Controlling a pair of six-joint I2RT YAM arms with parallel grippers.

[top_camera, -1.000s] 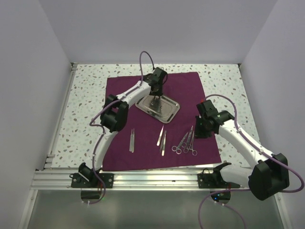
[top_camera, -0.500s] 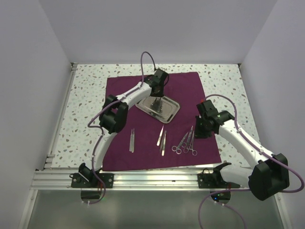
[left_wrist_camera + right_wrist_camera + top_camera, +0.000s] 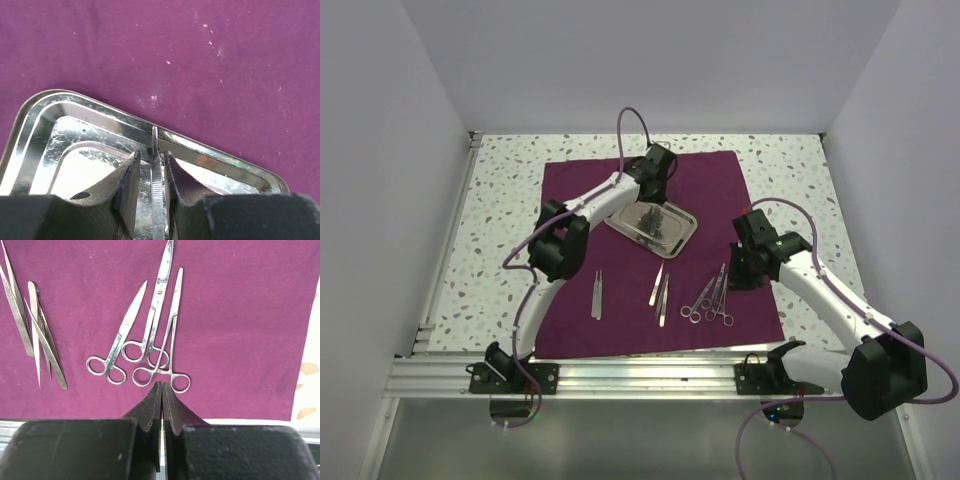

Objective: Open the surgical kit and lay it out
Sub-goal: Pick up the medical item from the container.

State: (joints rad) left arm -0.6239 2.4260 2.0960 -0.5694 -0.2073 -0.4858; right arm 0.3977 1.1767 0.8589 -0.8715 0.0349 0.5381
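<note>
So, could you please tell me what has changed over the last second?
The left hand swung slightly right and tilted lower over the steel tray, the thin instrument still between its fingers. The shut right hand, the cloth and the laid-out instruments stayed put.

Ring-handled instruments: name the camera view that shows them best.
Right wrist: the three ring-handled instruments lie close and sharp on the cloth. Top external shows them tiny; left wrist shows the tray, not these three.
</note>
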